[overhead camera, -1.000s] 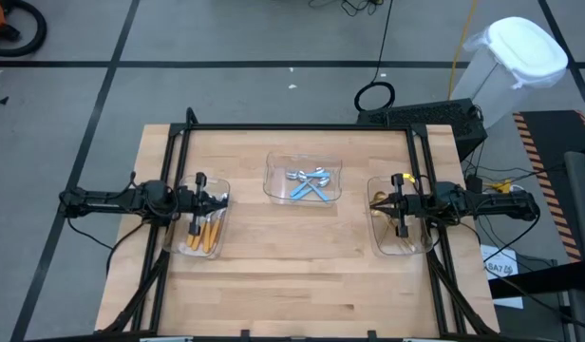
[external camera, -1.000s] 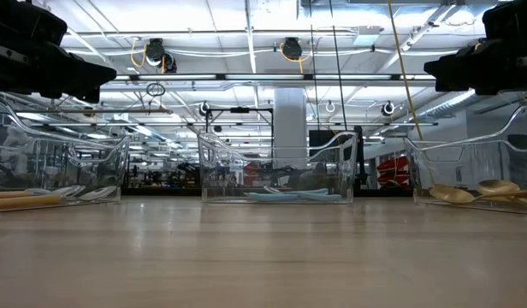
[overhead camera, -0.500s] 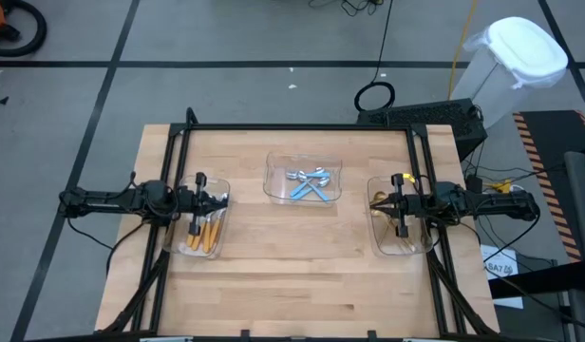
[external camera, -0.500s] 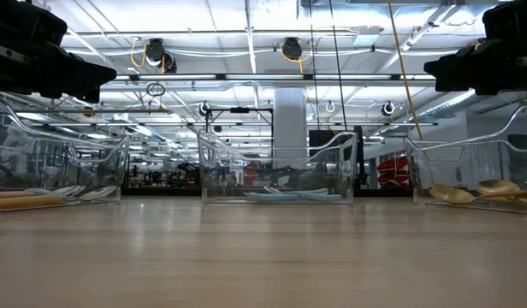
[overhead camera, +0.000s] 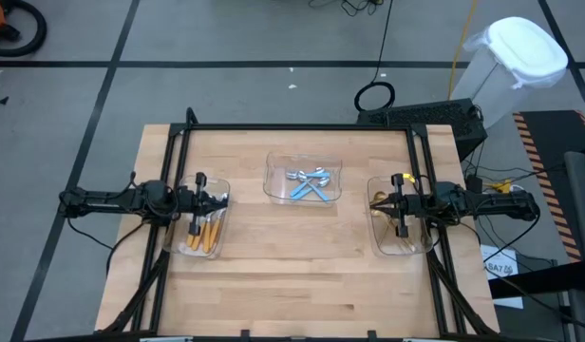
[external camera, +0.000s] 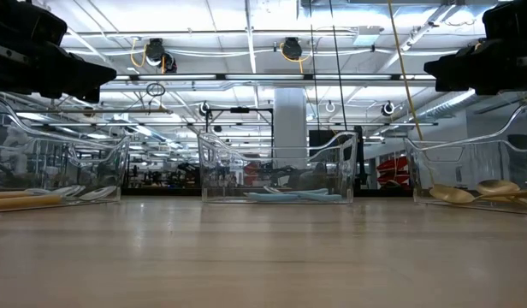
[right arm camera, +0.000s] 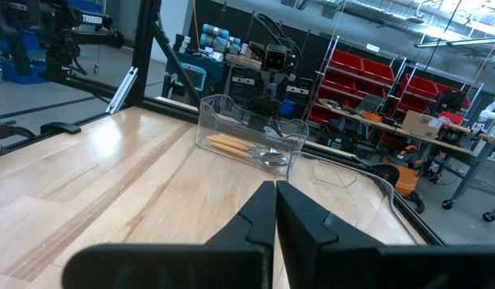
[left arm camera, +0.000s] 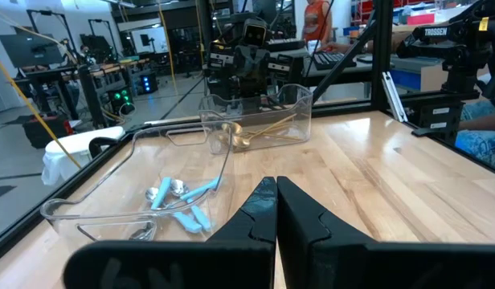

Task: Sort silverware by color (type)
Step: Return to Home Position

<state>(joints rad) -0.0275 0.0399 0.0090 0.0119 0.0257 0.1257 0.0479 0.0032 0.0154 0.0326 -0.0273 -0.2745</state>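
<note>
The silverware lies sorted in three clear trays. Orange-handled spoons (overhead camera: 205, 233) fill the left tray (overhead camera: 217, 186). Blue-handled spoons (overhead camera: 310, 182) lie in the middle tray (overhead camera: 273, 167) at the far side. Gold spoons (left arm camera: 259, 131) rest in the right tray (overhead camera: 381, 237). My left gripper (overhead camera: 226, 199) hangs shut and level above the left tray, pointing toward the table's right. My right gripper (overhead camera: 371, 202) hangs shut and level above the right tray, pointing toward the table's left. Neither holds anything.
A black frame (overhead camera: 302, 126) runs along the table's far edge and both sides. Bare wood (overhead camera: 302, 266) lies between the trays and the near edge. A white bin (overhead camera: 520, 57) and a cable (overhead camera: 375, 95) are on the floor beyond the table.
</note>
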